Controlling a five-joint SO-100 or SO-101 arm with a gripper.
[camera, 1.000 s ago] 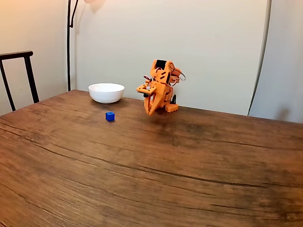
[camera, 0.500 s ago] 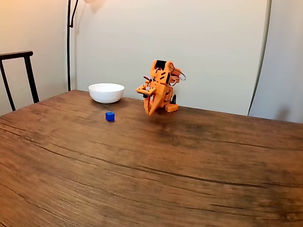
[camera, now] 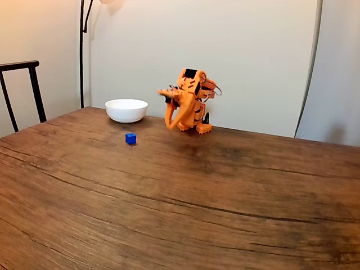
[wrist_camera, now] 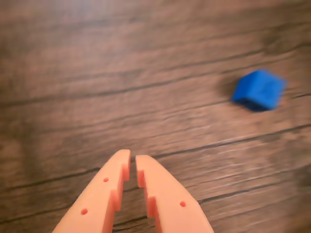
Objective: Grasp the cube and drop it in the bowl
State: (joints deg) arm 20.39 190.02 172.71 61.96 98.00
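The gripper (wrist_camera: 132, 161) enters the wrist view from the bottom edge, left of centre, as 2 orange fingers (wrist_camera: 99, 199) with their tips almost together, only a thin slit between them, and nothing held. Under it lies the dark wooden table (wrist_camera: 97, 73), blurred in this view. The cube (wrist_camera: 258, 89), bright blue and also blurred, sits in the upper right of the wrist view, well apart from the fingertips and resting on the wood.

In the fixed view the orange arm (camera: 188, 101) stands in the upper middle of the frame, at the far edge of the table (camera: 180, 214), and the gripper (camera: 168, 125) hangs down at its left side, pointing toward the tabletop, above the wood. The cube (camera: 130, 138) lies left of the gripper and slightly lower in the frame, alone on the table. The bowl (camera: 126, 110), white and round, sits above the cube in the picture, near the far edge, left of the arm and apart from both. A dark chair back (camera: 22, 90) shows at the left edge, and a thin black lamp pole (camera: 82, 56) rises against the pale wall (camera: 253, 56) behind the bowl.
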